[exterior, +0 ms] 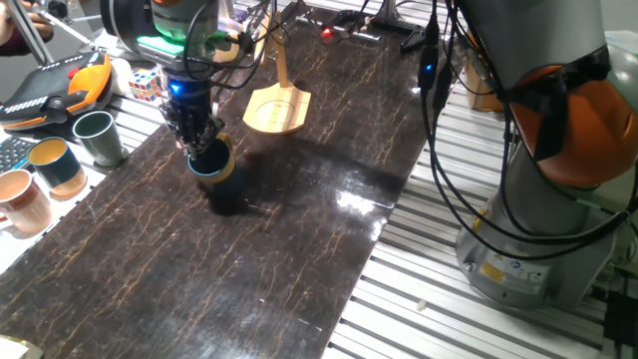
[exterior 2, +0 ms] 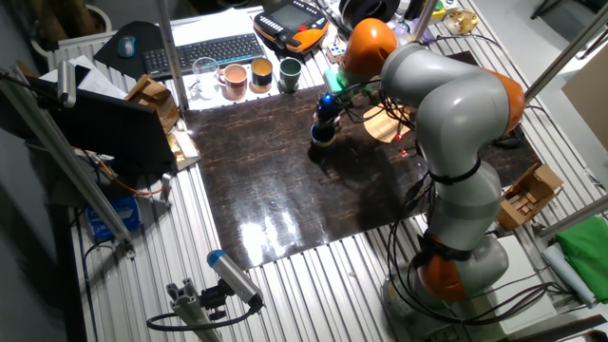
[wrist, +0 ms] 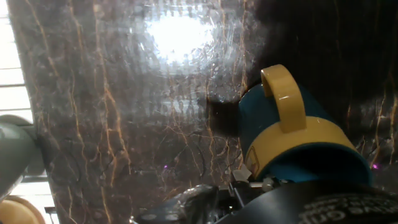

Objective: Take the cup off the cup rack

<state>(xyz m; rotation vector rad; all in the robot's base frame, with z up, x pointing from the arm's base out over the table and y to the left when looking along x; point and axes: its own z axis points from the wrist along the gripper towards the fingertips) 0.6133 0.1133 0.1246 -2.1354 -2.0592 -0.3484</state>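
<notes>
The cup point(exterior: 214, 168) is a dark teal-blue mug with a tan band; it is off the cup rack, at the left middle of the dark marble table point(exterior: 299, 239). My gripper point(exterior: 196, 138) is shut on its rim from above. I cannot tell whether its bottom touches the table. The hand view shows the cup point(wrist: 292, 134) close up with its tan handle and band. The cup rack point(exterior: 278, 105), a light wooden base with a thin post, stands empty behind and to the right. The other fixed view shows the gripper point(exterior 2: 325, 116), the cup point(exterior 2: 323, 135) and the rack point(exterior 2: 385, 122).
A dark green mug point(exterior: 98, 138), a teal mug with tan inside point(exterior: 55, 165) and a pinkish mug point(exterior: 22, 199) stand beside the table's left edge. An orange pendant point(exterior: 60, 85) and a colour cube point(exterior: 145, 85) lie behind them. The arm's base point(exterior: 538, 229) is at the right.
</notes>
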